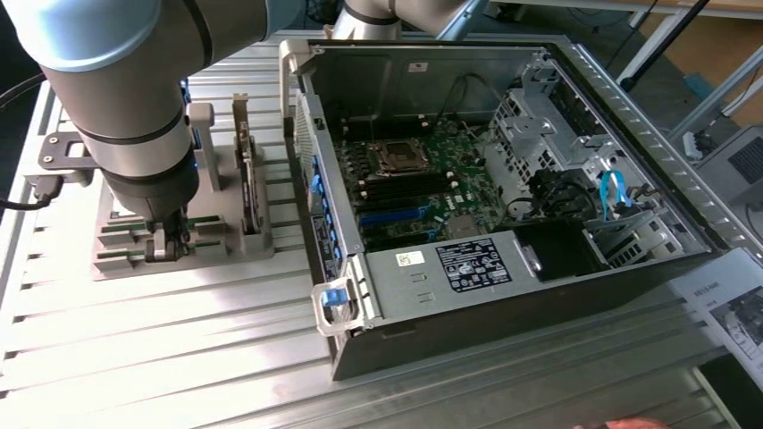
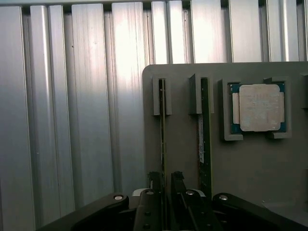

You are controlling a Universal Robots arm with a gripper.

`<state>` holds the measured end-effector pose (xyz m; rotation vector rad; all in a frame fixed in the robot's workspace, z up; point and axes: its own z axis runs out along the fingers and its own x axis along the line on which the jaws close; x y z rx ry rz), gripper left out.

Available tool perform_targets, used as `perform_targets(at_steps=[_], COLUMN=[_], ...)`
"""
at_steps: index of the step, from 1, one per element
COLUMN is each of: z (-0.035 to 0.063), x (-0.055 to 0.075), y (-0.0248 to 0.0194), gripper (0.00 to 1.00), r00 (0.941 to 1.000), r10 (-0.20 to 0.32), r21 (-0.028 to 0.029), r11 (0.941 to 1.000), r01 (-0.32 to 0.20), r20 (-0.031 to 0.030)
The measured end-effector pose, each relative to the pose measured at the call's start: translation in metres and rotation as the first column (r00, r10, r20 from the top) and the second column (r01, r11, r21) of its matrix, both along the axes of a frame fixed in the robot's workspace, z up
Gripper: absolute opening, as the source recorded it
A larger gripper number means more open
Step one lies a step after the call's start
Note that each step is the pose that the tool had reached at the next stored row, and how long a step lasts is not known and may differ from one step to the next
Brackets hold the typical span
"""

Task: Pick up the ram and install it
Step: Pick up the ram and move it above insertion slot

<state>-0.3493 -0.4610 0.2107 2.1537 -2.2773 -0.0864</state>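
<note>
We see the ram (image 2: 162, 130) edge-on in the gray holder (image 2: 250, 163), its near end hidden between the slightly parted fingers (image 2: 154, 182) of the hand (image 2: 166, 179). The ribbed worktop (image 2: 72, 120) runs past the holder's edge.

The setting was a robotics lab or workshop: a robot arm (image 1: 120, 107) stood over a ribbed aluminium bench (image 1: 155, 349) carrying an open computer case (image 1: 501, 331) and a grey parts fixture (image 1: 227, 255).

Ribbed aluminium table (image 1: 179, 357). Grey tray (image 1: 238, 255) sits toward exterior view's left. Open PC case (image 1: 501, 326) just beside it, centre. Printed sheet (image 1: 730, 308) and dark flat object (image 1: 733, 389) at exterior view's right.
</note>
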Motion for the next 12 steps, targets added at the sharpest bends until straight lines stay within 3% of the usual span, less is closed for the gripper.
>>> perform_targets(at_steps=[3,5,12], z=[0.0,0.0,0.0], x=[0.0,0.0,0.0], y=[0.0,0.0,0.0], gripper=[0.22,0.12,0.12], r00=[1.0,1.0,1.0], r10=[0.0,0.0,0.0], r21=[0.0,0.0,0.0], r11=[1.0,1.0,1.0], r01=[0.0,0.0,0.0], r20=[0.0,0.0,0.0])
